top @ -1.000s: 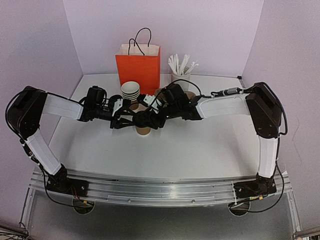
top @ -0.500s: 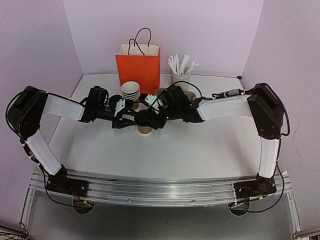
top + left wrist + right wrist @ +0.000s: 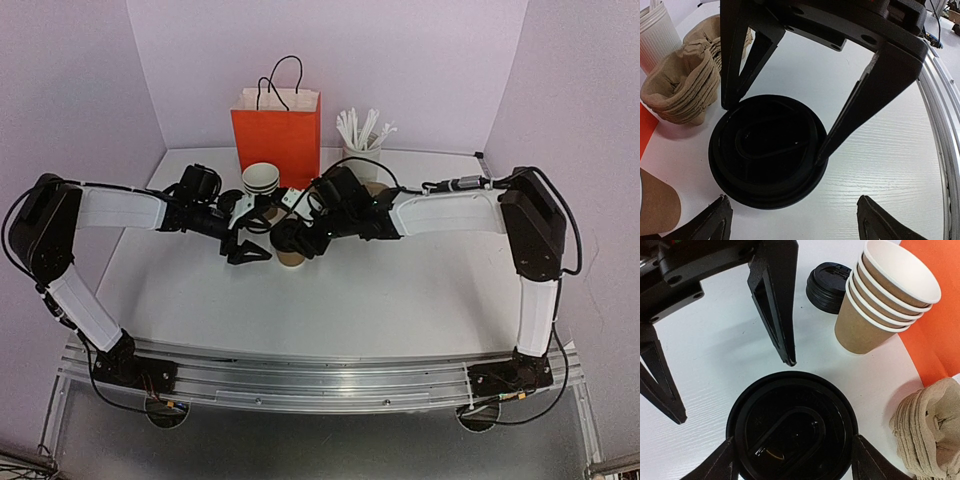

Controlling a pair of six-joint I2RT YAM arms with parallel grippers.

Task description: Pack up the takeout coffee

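Bare desk (image 3: 340,300) lies open on the near side of the takeout coffee (image 3: 792,430); the right end effector (image 3: 292,238) straddles its lid; the left end effector (image 3: 247,248) blocks one flank; stacked cups (image 3: 885,295), black lids (image 3: 827,285) and a brown paper pile (image 3: 930,415) crowd behind.

The left arm (image 3: 118,209) and right arm (image 3: 450,215) have white-wrapped links between black joint housings, thin black cables (image 3: 385,168) looping alongside, and black tapered fingers (image 3: 772,300).
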